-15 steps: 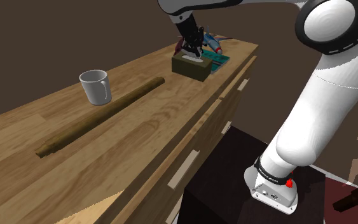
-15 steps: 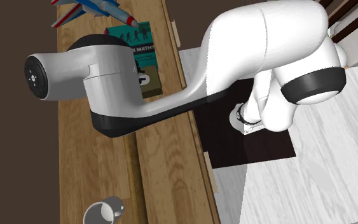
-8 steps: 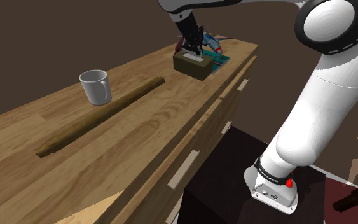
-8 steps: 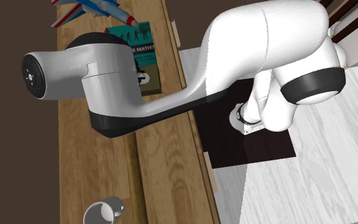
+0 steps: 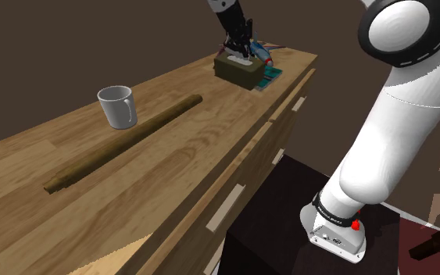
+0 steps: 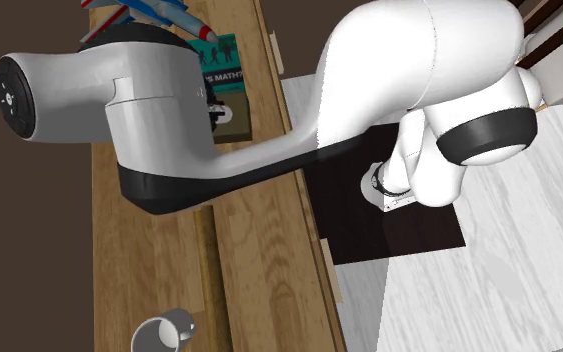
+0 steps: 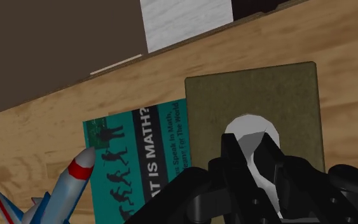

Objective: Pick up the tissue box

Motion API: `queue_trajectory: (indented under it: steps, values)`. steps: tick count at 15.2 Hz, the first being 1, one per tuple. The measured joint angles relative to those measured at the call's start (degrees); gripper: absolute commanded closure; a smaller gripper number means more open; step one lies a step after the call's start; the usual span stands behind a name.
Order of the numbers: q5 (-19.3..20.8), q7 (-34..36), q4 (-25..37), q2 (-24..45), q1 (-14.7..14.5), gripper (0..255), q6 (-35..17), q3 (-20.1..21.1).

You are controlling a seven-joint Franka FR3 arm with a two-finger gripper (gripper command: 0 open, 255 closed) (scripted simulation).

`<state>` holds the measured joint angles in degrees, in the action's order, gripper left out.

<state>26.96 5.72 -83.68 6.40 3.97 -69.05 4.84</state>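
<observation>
The tissue box is olive green with a white tissue sticking out of its top. My gripper comes down on it from above at the far end of the wooden dresser top. In the wrist view the box lies right under the gripper, and the black fingers clasp the white tissue between them. The box appears raised a little off the wood, beside and partly over a teal book. In the second exterior view the arm hides most of the box.
A toy plane lies beside the teal book at the dresser's far end. A white mug and a long brown stick rest nearer the middle. The dresser's drawer fronts face the dark stand.
The gripper has risen with the tissue box clasped in it; the box moved up and slightly toward the far end. Mug, stick, book and plane stayed put.
</observation>
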Motion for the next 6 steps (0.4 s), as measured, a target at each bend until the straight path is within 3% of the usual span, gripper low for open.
queue_trajectory:
  steps: [6]
  values:
    - [0.97, -2.0, 6.58, 1.78, -0.36, 255, 4.47, 0.08]
